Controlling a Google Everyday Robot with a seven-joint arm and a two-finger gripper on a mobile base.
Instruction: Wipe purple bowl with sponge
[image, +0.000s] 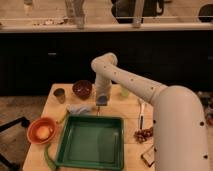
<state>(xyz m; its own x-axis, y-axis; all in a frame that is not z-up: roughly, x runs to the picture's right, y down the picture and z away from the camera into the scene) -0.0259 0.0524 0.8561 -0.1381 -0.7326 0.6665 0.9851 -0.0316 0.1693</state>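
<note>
The purple bowl (82, 89) stands upright at the back of the wooden table (130, 107), left of my arm. My gripper (101, 101) points straight down just right of the bowl, low over the table. It is shut on a small blue-grey block, the sponge (102, 100), which shows at the fingertips. Sponge and bowl are apart, with a narrow gap between them. The bowl's inside looks dark and glossy.
A paler, flatter blue-grey piece (80, 108) lies in front of the bowl. A small metal cup (59, 94) stands at the back left, an orange bowl (42, 131) at the front left. A green tray (91, 142) fills the front middle. A pale green cup (124, 92), a utensil (142, 117) and a dark snack cluster (144, 134) are at the right.
</note>
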